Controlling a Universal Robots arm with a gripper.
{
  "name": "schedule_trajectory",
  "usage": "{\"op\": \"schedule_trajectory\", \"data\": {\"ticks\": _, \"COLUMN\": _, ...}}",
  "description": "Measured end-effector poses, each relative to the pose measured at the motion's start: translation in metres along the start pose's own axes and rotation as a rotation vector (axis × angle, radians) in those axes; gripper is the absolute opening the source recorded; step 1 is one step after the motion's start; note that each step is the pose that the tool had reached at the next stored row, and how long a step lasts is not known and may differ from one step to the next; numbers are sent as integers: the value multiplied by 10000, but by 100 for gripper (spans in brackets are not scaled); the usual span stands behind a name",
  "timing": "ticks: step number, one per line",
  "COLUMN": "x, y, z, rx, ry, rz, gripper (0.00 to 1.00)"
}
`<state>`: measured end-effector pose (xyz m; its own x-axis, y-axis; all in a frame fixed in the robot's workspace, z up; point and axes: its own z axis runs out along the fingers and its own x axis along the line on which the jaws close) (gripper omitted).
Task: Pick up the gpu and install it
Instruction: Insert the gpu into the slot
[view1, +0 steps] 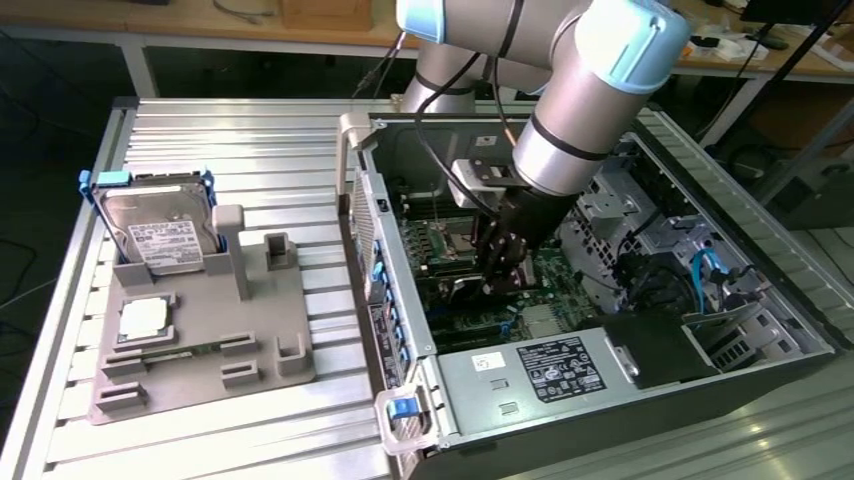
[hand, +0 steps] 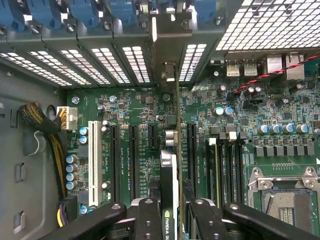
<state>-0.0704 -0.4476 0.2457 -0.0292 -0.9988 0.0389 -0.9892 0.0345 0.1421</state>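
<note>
– Case (view1: 358, 190) open, motherboard (hand: 250, 110) exposed. Where's the gpu (hand: 170, 165)?
– Inside the case, edge-on over the board's slots, bracket toward the rear grille. Gripper (hand: 172, 210) clamped on it, one finger on each face.

From here the exterior view looks bright and evenly lit, like daylight; the ribbed metal table (view1: 214, 130) shines pale and almost washes out at its far side. Inside the computer case (view1: 667, 415) it is dimmer, and the arm (view1: 587, 110) puts a shadow on the boards under it. In the wrist view the vent grilles (hand: 270, 25) are lit from behind and burn to white, while the motherboard (hand: 240, 100) has soft light without hard shadows. The gripper (hand: 172, 205) near the lens looks dark and a little soft; the gpu (hand: 169, 170) edge catches a thin pale line
</note>
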Motion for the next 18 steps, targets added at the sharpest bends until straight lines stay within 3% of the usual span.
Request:
{"op": "schedule_trajectory", "data": {"ticks": 1, "x": -3, "y": -2, "z": 11, "rx": 11, "ry": -31, "rz": -2, "gripper": 28}}
{"op": "schedule_trajectory", "data": {"ticks": 3, "x": -1, "y": 0, "z": 1, "rx": 1, "ry": -3, "rz": 0, "gripper": 28}}
{"op": "schedule_trajectory", "data": {"ticks": 4, "x": 0, "y": 0, "z": -2, "rx": 1, "ry": -4, "rz": -1, "gripper": 35}}
{"op": "schedule_trajectory", "data": {"ticks": 7, "x": 0, "y": 4, "z": -31, "rx": 3, "ry": 3, "rz": -1, "gripper": 35}}
{"op": "schedule_trajectory", "data": {"ticks": 18, "x": 8, "y": 39, "z": -271, "rx": 30, "ry": 9, "rz": 2, "gripper": 35}}
